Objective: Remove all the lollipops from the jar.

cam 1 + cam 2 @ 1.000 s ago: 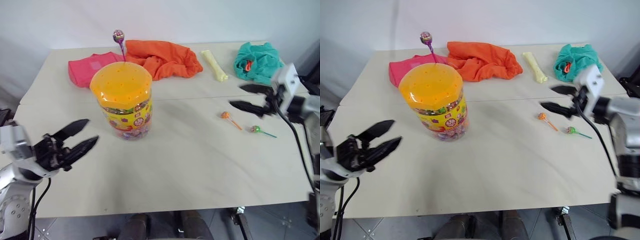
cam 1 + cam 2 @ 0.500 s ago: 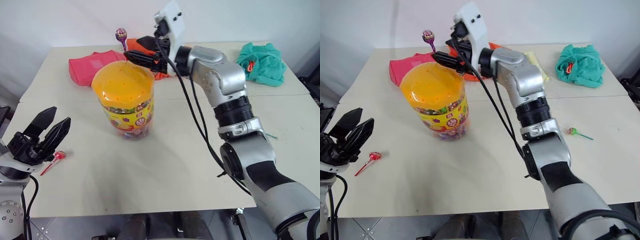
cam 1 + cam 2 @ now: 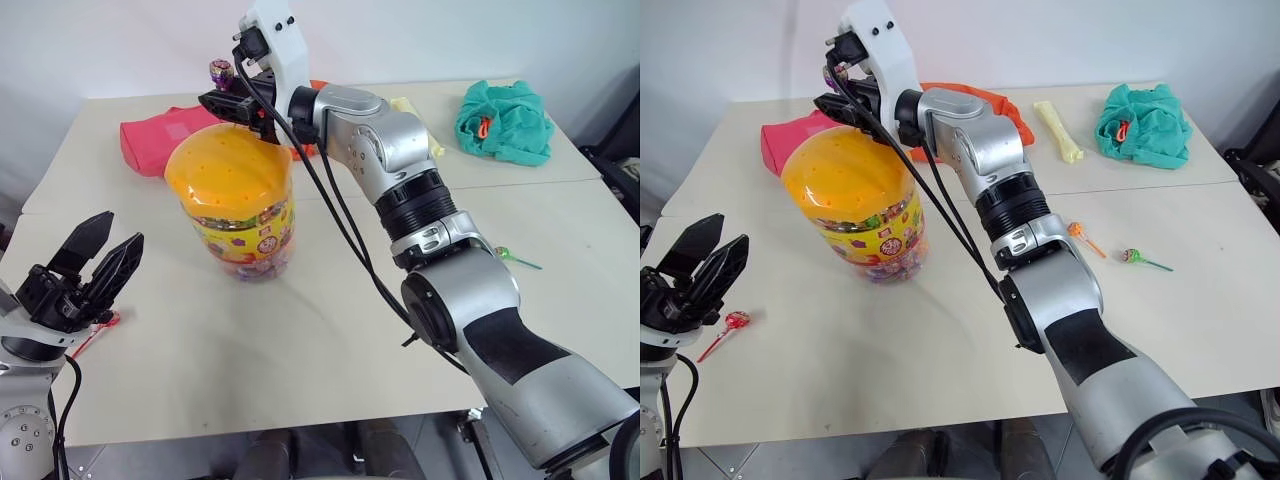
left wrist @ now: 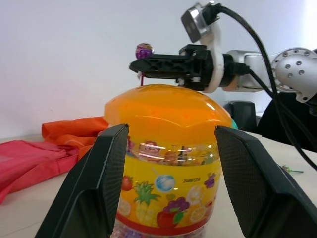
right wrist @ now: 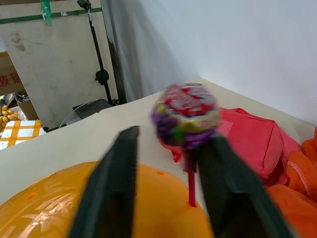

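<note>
On the pale table [image 3: 330, 330], the right gripper [image 3: 222, 103] is closing around the jar's [image 3: 236, 212] last lollipop [image 3: 220, 70] to pull it free; the left gripper [image 3: 98, 258] is waiting open, empty.

The two head views look forward and down over the worktop [image 3: 330, 330] from its near edge, side by side, sharing nearly the whole surface. The left wrist view sits low near the worktop, facing level at the jar [image 4: 166, 163] close ahead. The right wrist view looks from above the jar's lid toward the far left, very near the purple lollipop [image 5: 185, 115]. All views share the jar.
</note>
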Available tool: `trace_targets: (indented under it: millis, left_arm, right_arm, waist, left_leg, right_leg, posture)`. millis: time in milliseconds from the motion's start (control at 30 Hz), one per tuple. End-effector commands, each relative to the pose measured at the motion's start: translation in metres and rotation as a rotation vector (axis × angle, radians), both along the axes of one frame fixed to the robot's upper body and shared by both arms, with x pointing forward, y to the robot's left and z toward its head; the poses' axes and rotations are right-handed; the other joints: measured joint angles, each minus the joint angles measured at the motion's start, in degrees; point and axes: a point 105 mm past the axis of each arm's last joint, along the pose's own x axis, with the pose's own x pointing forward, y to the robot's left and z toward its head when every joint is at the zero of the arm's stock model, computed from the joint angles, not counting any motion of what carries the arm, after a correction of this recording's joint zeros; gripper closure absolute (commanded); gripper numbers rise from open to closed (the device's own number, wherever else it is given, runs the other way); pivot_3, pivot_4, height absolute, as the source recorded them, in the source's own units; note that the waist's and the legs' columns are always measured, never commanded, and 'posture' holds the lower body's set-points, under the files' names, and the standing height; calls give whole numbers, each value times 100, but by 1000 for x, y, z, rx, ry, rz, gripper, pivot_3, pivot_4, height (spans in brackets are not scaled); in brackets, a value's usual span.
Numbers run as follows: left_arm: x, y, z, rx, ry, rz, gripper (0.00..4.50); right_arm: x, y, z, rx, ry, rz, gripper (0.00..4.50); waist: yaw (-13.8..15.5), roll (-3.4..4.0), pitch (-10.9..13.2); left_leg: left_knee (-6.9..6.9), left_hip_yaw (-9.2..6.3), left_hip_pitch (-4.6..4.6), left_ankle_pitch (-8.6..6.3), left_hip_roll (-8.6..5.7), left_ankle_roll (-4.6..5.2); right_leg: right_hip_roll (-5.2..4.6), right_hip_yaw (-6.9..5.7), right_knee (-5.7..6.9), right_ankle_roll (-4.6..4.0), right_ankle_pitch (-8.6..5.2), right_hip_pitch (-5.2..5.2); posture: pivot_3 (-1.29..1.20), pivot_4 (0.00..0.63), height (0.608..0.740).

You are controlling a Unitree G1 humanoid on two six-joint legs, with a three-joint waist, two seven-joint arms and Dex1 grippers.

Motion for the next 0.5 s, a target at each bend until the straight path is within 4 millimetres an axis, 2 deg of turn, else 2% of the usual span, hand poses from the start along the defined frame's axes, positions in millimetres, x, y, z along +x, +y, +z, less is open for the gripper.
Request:
trace_targets:
  millis: [33, 67, 200, 300, 400, 500]
  left_arm:
    - [-5, -2, 9, 19, -50, 4, 1547]
    - [-4, -2, 10, 21, -52, 3, 1547]
    - [-2, -5, 14, 30, -59, -15, 1547]
    - [-1, -11, 18, 45, -65, -66, 1547]
    - [-3, -26, 24, 82, -68, -178, 1547]
    - [-6, -39, 24, 129, -49, -276, 1547]
  right_arm:
    - [-7, 5, 13, 5, -47, 25, 4238]
    - [-5, 4, 14, 7, -52, 17, 4484]
    - [-3, -1, 22, 40, -96, 14, 4484]
    - [-12, -9, 48, 162, -169, 86, 4484]
    - [-28, -38, 78, 283, -296, 197, 4484]
    - [-33, -73, 87, 291, -360, 231, 4484]
  waist:
    - [-6, 0, 0]
    - [-11, 0, 0]
    - [-13, 0, 0]
    - [-12, 0, 0]
    - [-6, -2, 1]
    - [36, -3, 2]
  left_leg:
    - [0, 0, 0, 0, 0, 0]
    - [0, 0, 0, 0, 0, 0]
    - [-1, 0, 0, 0, 0, 0]
    - [-1, 0, -1, 0, -1, 0]
    - [-1, -1, -3, 0, -1, 0]
    - [1, -2, -5, -2, -2, 2]
  right_leg:
    - [0, -1, 0, 0, 0, 0]
    - [0, 0, 0, 0, 0, -1]
    - [0, -1, 0, 0, 0, -1]
    - [0, -1, -1, 0, 0, -1]
    - [0, -2, -2, 0, 0, -1]
    - [-2, -2, -4, 1, 0, 0]
  posture:
    - [0, 150, 740]
    - [0, 150, 740]
    - [0, 150, 740]
    - [0, 150, 740]
    - [0, 150, 740]
    - [0, 150, 740]
